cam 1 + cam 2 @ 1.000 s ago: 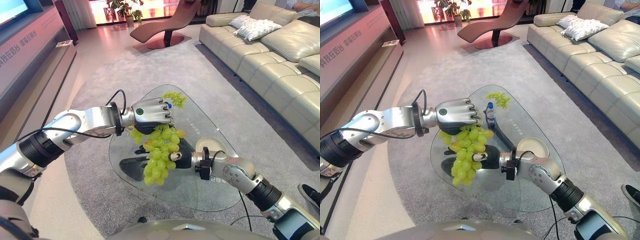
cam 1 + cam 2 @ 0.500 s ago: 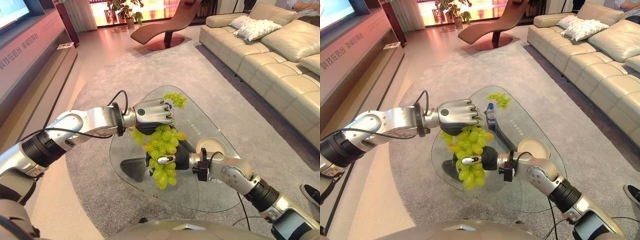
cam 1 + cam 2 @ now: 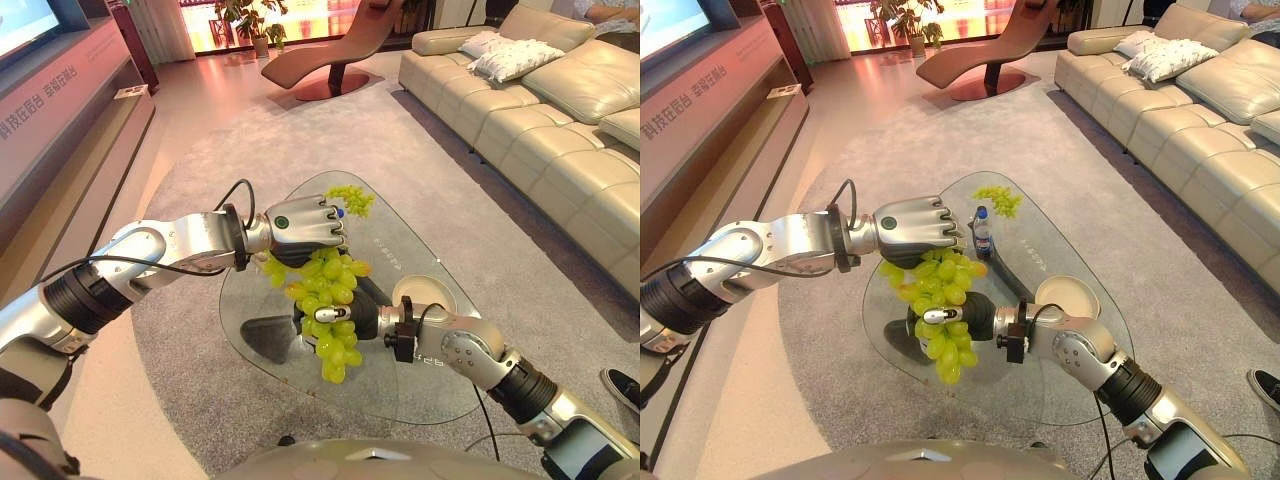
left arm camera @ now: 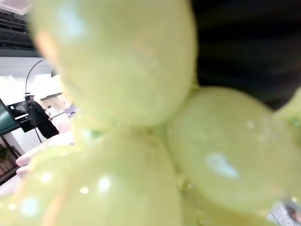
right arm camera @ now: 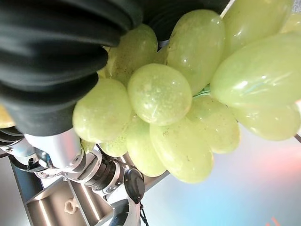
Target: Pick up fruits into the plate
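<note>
The left arm reaches in from the lower left, bent at the elbow, its forearm running nearly level toward the middle of the glass table. The left hand is held above the table with its back turned up and its fingers curled downward, closed on the top of a bunch of grapes that hangs beneath it. The right arm comes in from the lower right, its forearm angled toward the same spot. The right hand sits lower than the left, just under it, its dark ribbed cover pressed against the middle of the bunch; a silver fingertip shows on the front of the grapes.
</note>
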Controlling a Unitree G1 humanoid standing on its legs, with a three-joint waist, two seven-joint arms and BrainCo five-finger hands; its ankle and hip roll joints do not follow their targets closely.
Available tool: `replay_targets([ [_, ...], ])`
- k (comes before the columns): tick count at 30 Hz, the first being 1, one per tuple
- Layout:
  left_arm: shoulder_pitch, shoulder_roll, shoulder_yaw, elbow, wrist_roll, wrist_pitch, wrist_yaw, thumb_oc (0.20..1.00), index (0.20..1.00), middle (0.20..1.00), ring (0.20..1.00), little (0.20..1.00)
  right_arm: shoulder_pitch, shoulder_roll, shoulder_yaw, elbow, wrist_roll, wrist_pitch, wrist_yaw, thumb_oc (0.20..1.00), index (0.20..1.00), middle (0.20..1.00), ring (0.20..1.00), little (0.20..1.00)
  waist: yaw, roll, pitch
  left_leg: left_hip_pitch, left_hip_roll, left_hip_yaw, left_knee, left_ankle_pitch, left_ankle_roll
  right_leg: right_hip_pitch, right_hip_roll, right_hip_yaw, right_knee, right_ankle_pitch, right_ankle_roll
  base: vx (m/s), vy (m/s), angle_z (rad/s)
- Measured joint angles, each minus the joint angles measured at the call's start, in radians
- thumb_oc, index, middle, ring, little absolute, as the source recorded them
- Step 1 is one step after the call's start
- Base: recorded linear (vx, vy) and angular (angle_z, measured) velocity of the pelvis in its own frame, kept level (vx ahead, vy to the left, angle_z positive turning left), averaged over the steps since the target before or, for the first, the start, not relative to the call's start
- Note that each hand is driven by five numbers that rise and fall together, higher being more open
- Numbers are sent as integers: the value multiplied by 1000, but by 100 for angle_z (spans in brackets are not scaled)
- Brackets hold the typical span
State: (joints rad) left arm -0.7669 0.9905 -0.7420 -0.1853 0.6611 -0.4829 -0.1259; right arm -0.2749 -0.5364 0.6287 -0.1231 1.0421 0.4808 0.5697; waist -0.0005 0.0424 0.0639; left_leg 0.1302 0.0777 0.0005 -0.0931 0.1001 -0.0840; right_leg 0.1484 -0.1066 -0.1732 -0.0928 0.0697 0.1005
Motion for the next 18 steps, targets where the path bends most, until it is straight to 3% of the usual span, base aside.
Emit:
replay_targets([
  [9,1,-22,19,3,-13,-1,3,1000,1000,1000,1000,1000,10,2,-2,1,0,-2,-18,200,200,200,200,200,1,0,0,0,0,-1,0,0,0,0,0,-1,0,0,0,0,0,0],
  [14,118,-19,122,24,-64,12,19,1000,1000,1000,1000,1000,93,-4,-87,13,-1,-44,-18,200,200,200,200,200,2,0,0,-2,1,-2,-1,-1,1,0,0,-2,0,-1,1,13,0,0],
  [18,330,-23,247,57,-137,18,32,1000,1000,1000,1000,1000,187,-4,-226,82,-5,-109,-15,200,200,200,200,200,8,0,1,-4,1,-2,-1,-2,3,-2,0,-2,-3,-3,4,8,0,0],
])
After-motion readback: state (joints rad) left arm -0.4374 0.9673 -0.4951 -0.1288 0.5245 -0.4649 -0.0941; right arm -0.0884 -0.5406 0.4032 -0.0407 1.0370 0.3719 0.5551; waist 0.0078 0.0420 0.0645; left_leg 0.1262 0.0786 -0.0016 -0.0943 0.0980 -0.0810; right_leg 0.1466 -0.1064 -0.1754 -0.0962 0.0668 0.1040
